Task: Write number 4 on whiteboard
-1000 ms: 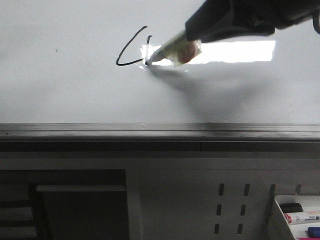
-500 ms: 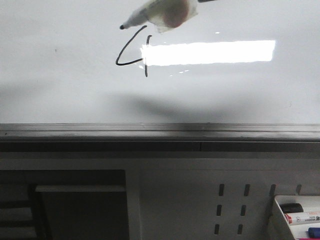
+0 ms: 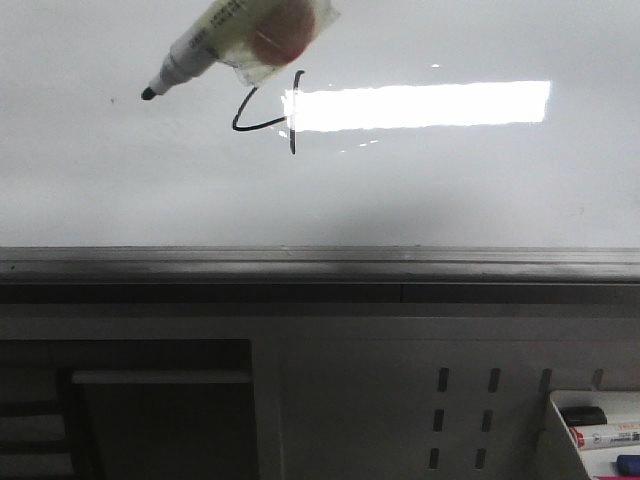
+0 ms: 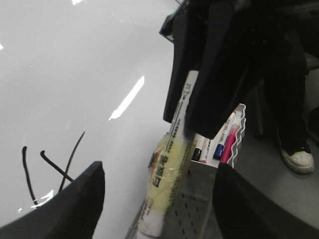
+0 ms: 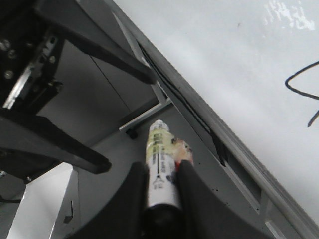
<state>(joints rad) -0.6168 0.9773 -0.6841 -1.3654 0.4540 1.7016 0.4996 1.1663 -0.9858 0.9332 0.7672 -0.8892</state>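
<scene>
The whiteboard (image 3: 450, 190) fills the upper front view. The number 4 (image 3: 268, 112) is drawn in black beside the bright light reflection; it also shows in the left wrist view (image 4: 55, 167) and partly in the right wrist view (image 5: 301, 89). My right gripper (image 5: 162, 167) is shut on a white marker (image 5: 159, 144) wrapped in yellowish tape. In the front view only the marker (image 3: 235, 35) shows, its black tip off the board, up and left of the 4. My left gripper (image 4: 159, 169) is open and empty, facing the held marker (image 4: 167, 174).
A grey metal ledge (image 3: 320, 262) runs along the board's lower edge. Below it is a perforated grey panel (image 3: 465, 410) with a white tray of spare markers (image 3: 600, 432) at the right. A person's shoe (image 4: 298, 159) shows in the left wrist view.
The marker finished the short vertical stroke, lifted off the board and moved up and to the left. The right gripper has left the front view's top edge.
</scene>
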